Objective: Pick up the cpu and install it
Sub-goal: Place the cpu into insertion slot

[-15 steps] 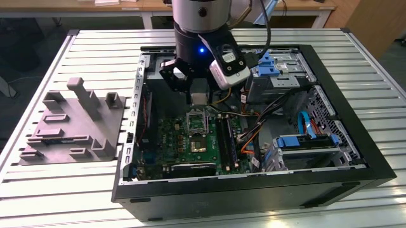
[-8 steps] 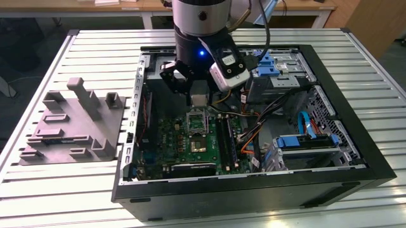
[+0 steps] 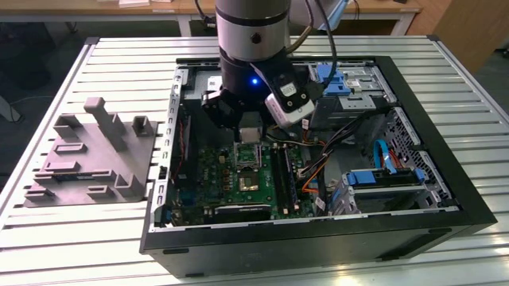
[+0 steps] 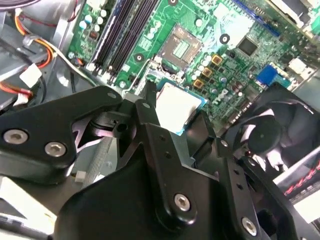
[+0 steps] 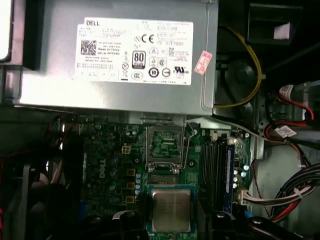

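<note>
- You're holding the cpu (image 4: 177, 102) in the gripper (image 4: 172, 112), jaws clamping its edges.
- You're hovering near the open socket (image 5: 165, 142); be keeping the cpu level and square to it.

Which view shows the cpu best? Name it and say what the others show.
The first wrist view: the cpu faces the camera squarely, with its whole metal top and rim visible. The second wrist view shows it tilted, with one side hidden. In the exterior view it is a small pale patch.
</note>
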Motion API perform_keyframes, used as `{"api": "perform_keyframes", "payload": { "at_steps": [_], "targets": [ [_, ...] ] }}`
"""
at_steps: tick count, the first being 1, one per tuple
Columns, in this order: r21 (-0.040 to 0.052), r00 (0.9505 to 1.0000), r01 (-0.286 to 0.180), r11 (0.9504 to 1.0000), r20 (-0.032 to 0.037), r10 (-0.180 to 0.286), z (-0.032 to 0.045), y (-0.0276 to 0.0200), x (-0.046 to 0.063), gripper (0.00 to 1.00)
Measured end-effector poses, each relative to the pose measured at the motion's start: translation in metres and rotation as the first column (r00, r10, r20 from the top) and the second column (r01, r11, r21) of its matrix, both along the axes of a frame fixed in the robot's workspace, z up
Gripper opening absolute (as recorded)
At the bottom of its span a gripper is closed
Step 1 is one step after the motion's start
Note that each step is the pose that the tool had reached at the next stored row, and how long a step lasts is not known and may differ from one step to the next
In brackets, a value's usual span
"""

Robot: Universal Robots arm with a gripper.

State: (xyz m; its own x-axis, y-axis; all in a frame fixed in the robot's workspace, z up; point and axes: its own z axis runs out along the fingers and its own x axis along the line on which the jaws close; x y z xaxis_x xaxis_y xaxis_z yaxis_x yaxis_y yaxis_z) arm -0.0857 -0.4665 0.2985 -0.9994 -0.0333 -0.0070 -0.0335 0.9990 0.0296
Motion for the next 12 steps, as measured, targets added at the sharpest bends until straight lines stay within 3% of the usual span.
{"api": "perform_keyframes", "payload": {
  "at_steps": [3,7,12],
  "targets": [
    [-0.0002,0.9995,0.031,0.9995,0.0004,-0.031,-0.0052,-0.0002,0.0,0.47],
    [-0.0003,0.9993,0.037,0.9993,0.0004,-0.037,-0.0125,-0.0008,0.0,0.47],
    [-0.0002,0.9993,0.037,0.9993,0.0005,-0.037,-0.0217,-0.0066,0.0,0.47]
  ]
}}
